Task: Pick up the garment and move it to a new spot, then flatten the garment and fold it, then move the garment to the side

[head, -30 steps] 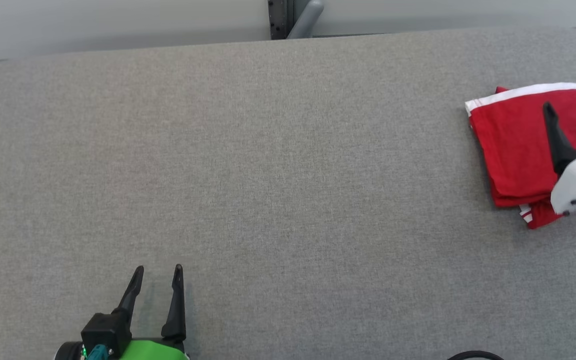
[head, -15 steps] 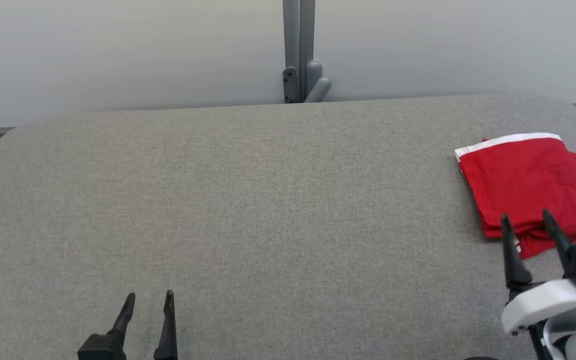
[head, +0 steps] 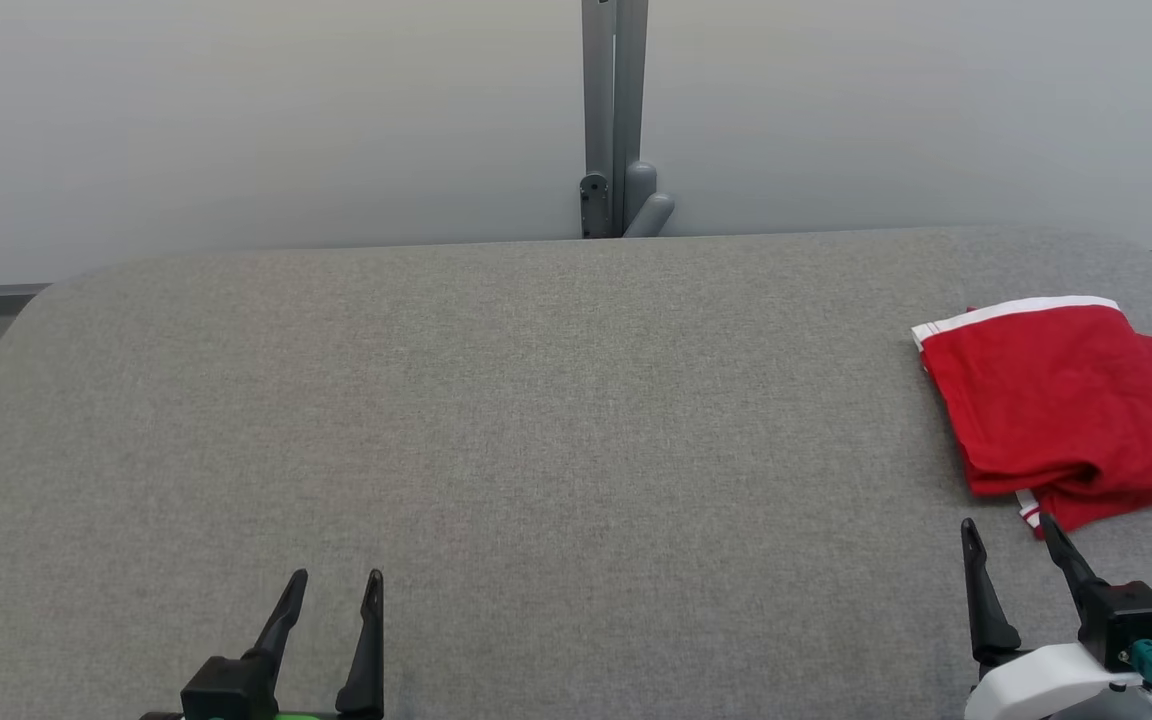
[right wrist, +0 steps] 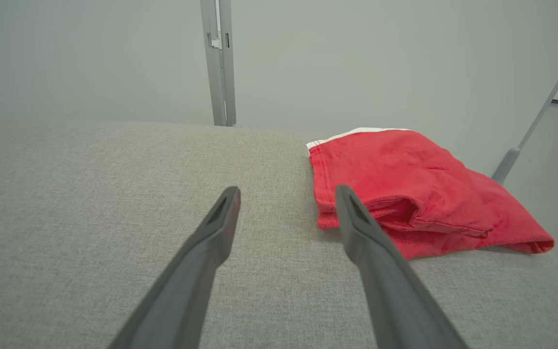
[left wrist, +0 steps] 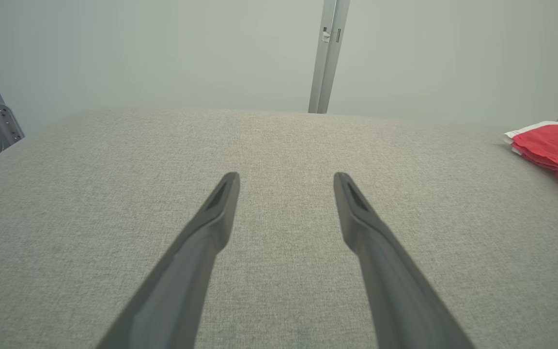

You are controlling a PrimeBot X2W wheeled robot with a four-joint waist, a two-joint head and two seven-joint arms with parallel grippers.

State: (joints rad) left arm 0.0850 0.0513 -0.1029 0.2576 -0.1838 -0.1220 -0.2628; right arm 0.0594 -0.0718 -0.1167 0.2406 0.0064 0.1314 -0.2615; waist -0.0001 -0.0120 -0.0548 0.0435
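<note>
The folded red garment (head: 1056,400) lies at the right edge of the frame on the grey fabric surface (head: 536,420), just above the right gripper (head: 1005,523), whose jaws gape empty; the left gripper (head: 336,575), lower left, stands equally wide, holding nothing

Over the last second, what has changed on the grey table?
The right pincer, open, drew back off the folded red garment with white trim toward the robot; the head camera tilted up. The garment stayed folded on the grey fabric table; the left pincer stayed open.
</note>
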